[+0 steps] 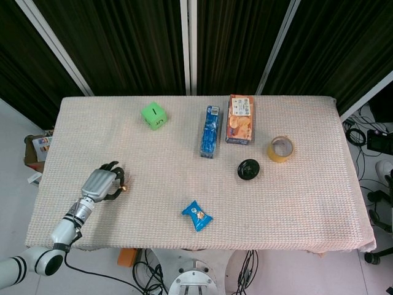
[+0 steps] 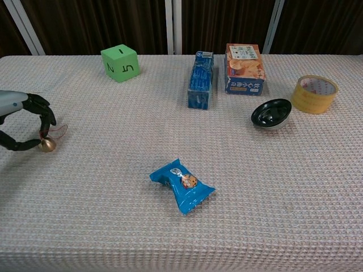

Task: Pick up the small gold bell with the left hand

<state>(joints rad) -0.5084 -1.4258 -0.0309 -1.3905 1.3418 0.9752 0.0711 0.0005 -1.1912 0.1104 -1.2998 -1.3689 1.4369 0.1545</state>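
Left robot hand [image 2: 22, 122] sits at the bench [image 1: 307, 203] left edge, bare cloth all around it. Nearest obstacles are the snack pack [image 2: 182, 186] mid-front and green cube [image 2: 119, 62] at the back, both well apart. Boxes [image 2: 199, 79], bowl [image 2: 271, 113], tape [image 2: 314, 93] crowd the right half.

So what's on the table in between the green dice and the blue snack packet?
Nothing at all. Between the green dice and the blue snack packet there is only bare woven tablecloth. The chest view shows it best, and the head view agrees.

Small gold bell [image 2: 47, 145], fingertip-pinched.
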